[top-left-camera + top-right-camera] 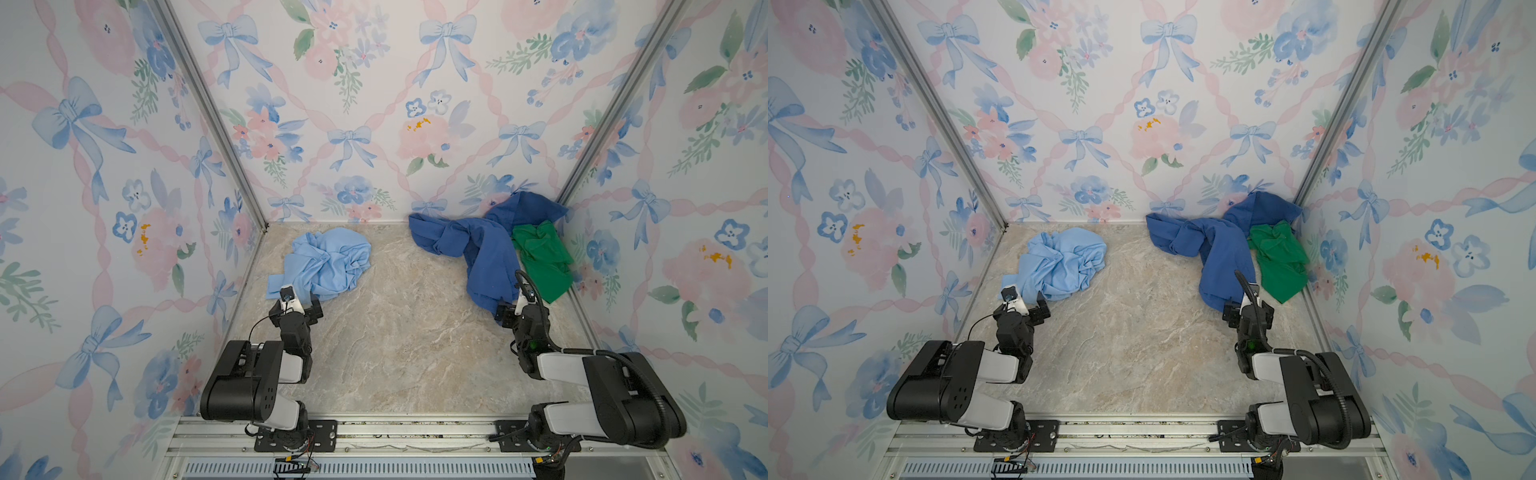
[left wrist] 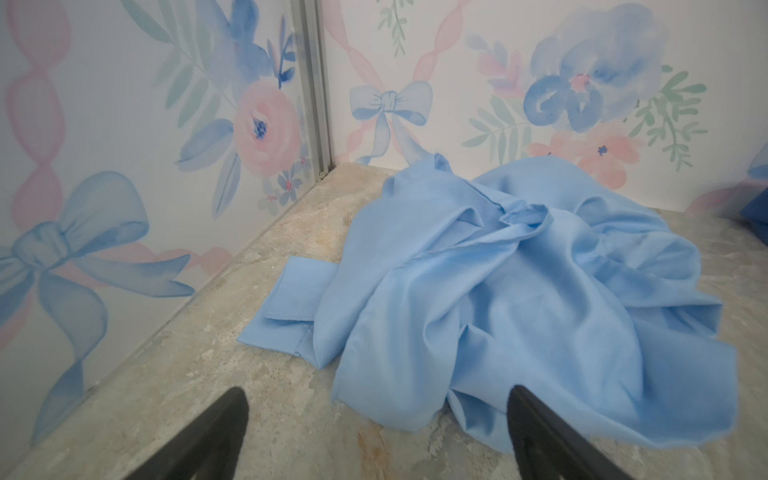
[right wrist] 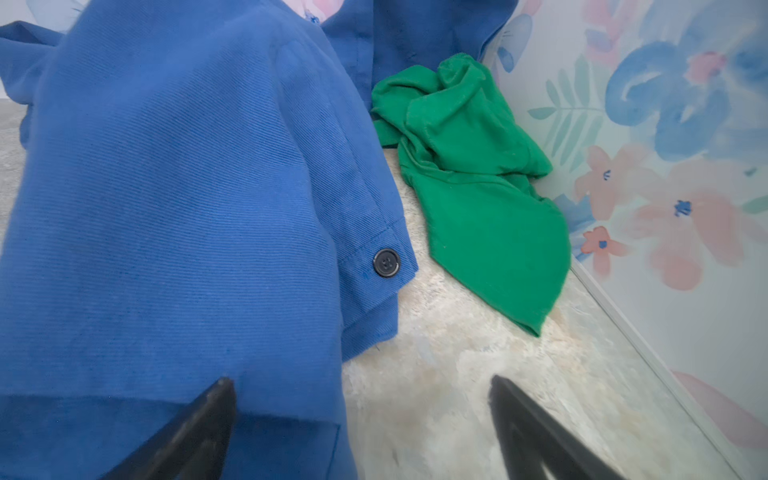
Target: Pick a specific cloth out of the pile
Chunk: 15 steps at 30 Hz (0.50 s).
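The cloth (image 1: 328, 266) (image 2: 519, 299), pale blue, lies crumpled on the far left part of the table (image 1: 395, 340), near the left wall and well apart from the pile (image 1: 498, 249) in the far right corner. A flat sleeve end (image 2: 291, 299) sticks out of it toward that wall. My left gripper (image 1: 307, 307) (image 2: 374, 399) sits just at the cloth's near edge with the jaws wide apart. In the left wrist view one finger (image 2: 536, 432) is in front of the cloth's hem and the other is over bare table; I can't tell if there is contact. The pile is a royal blue garment (image 1: 478, 249) (image 3: 187, 208) draped partly up the back wall, with a green cloth (image 1: 540, 262) (image 3: 478, 187) touching its right side against the right wall. My right gripper (image 1: 509, 309) (image 3: 361, 386) is at the blue garment's near end, also spread wide, with one finger (image 3: 195, 428) in front of the blue fabric and the other over bare table. A dark button (image 3: 387, 262) shows on the blue hem.
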### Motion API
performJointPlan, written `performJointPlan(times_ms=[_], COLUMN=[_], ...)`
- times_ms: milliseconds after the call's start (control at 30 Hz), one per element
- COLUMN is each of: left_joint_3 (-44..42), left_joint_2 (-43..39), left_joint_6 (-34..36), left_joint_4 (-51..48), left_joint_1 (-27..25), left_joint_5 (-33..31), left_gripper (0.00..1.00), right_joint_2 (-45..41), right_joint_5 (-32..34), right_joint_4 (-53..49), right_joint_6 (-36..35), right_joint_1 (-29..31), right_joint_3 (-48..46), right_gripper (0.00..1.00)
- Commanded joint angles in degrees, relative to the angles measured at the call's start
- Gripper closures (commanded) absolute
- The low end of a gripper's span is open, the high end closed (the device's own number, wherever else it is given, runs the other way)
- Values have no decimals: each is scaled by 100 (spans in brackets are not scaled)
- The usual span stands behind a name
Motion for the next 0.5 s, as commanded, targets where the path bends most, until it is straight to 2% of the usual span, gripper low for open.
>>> performJointPlan(times_ms=[0, 33, 100, 167, 200, 233, 300, 467], left_joint_3=[55, 186, 461, 389, 396, 401, 413, 397], left_joint_2=[371, 362, 296, 252, 261, 286, 298, 287], left_joint_6=[520, 516, 441, 459, 478, 477, 475, 472], left_joint_4=[904, 691, 13, 44, 53, 69, 75, 76], left_joint_1=[-253, -238, -246, -286, -331, -334, -325, -323], left_joint_5=[130, 152, 118, 52, -32, -34, -30, -30], left_gripper=[2, 2, 2, 2, 2, 2, 2, 2], right_joint_2=[860, 787, 534, 571, 572, 426, 578, 575], right_joint_5=[-363, -320, -40, 354, 267, 106, 277, 190], right_joint_4=[2159, 2094, 1331, 322, -78, -138, 113, 52], right_joint_6=[-265, -263, -159, -17, 34, 79, 83, 29], right_joint_1=[-19, 6, 8, 7, -45, -110, -115, -72], right_joint_3=[-79, -151, 46, 586, 860, 755, 774, 787], right_gripper=[3, 3, 3, 3, 3, 3, 3, 3])
